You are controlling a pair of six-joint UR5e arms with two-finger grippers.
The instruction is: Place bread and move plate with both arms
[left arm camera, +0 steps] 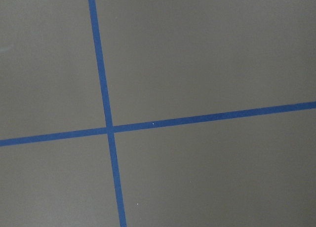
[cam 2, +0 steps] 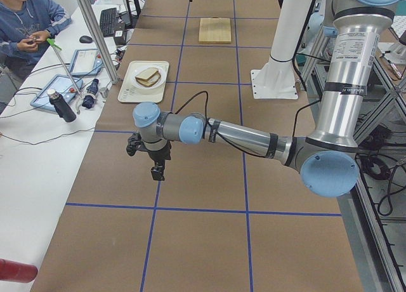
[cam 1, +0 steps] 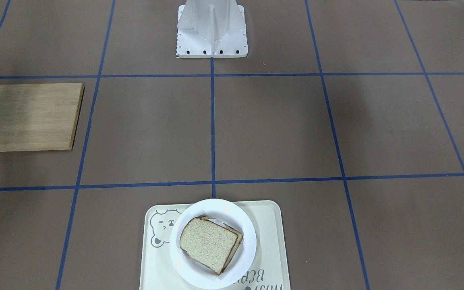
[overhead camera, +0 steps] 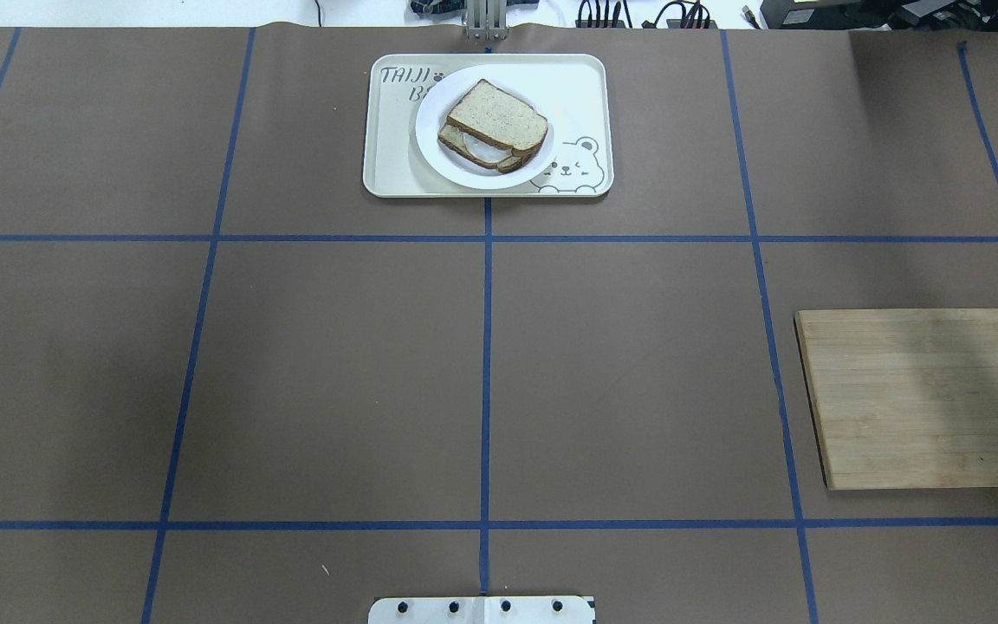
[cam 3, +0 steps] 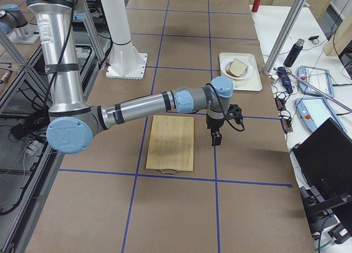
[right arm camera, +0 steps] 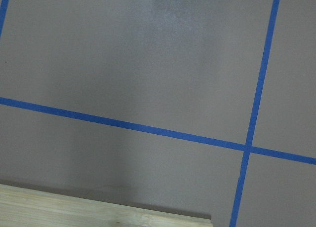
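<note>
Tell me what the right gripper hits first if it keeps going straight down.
The right gripper likely meets bare table beside the wooden board, not the board itself; depth is unclear.

table cover (overhead camera: 334, 364): matt brown paper, smooth
grid lines (overhead camera: 486, 381): blue tape
board (overhead camera: 928, 399): pale wood, straight grain, matt
plate (cam 1: 216, 209): smooth white, material unclear
tray (overhead camera: 581, 95): cream plastic, smooth
bread (overhead camera: 499, 117): porous crumb, dark crust
left arm (cam 2: 241, 134): brushed silver metal, blue plastic caps
stand (cam 1: 212, 28): white painted metal
</note>
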